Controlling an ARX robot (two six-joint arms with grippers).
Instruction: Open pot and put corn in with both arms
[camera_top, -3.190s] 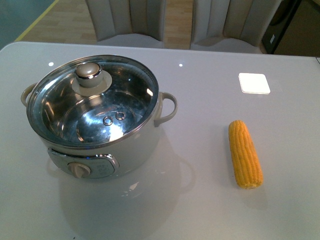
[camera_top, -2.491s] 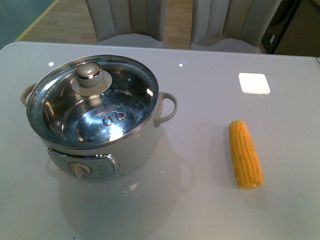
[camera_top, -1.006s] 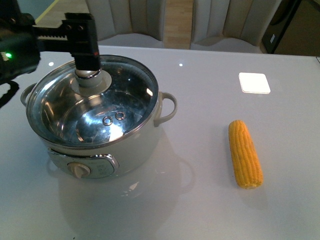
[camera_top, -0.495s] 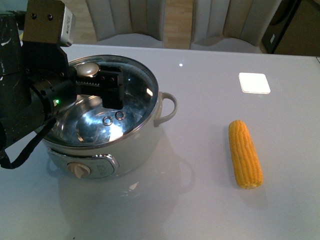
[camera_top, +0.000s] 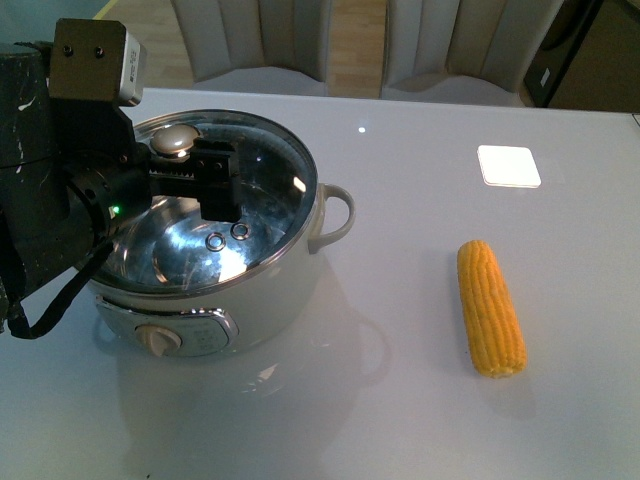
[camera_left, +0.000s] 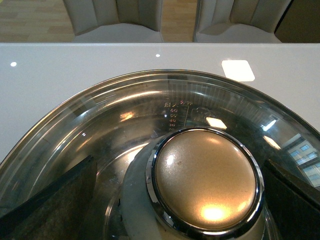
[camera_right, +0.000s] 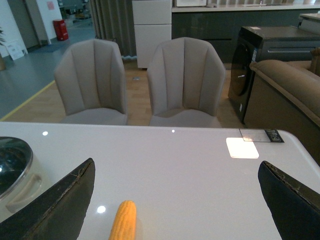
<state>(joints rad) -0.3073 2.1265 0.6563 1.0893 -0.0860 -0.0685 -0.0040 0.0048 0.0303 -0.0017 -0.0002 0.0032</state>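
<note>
Nearest me, the pot (camera_top: 270, 300) sat on the white worktop (camera_top: 400, 410) with its dial (camera_top: 158, 340) facing me at 6 o'clock and one loop handle (camera_top: 335, 215) sticking out at 3 o'clock. Well apart from it, off at 3 o'clock, the corn (camera_top: 490, 307) lay flat on the bare worktop, running from 6 to 12, and nothing touched it.

On the pot the glass lid (camera_top: 265, 195) was in place, and through it the steel bowl showed. The beige knob (camera_left: 206, 177) stood toward 11 o'clock of the lid. My left pincer (camera_top: 185, 165) was right there, spread apart, a finger on either side of the knob, and the wrist view showed a gap on both sides, so no grip!

My right pincer (camera_right: 172, 205) hung wide apart above the worktop and held nothing, and its wrist view showed the corn lying farther off.

Beyond the corn, at its 12 o'clock, a white square (camera_top: 508, 166) lay on the worktop. Past the far edge stood two padded chairs (camera_top: 255, 40).
</note>
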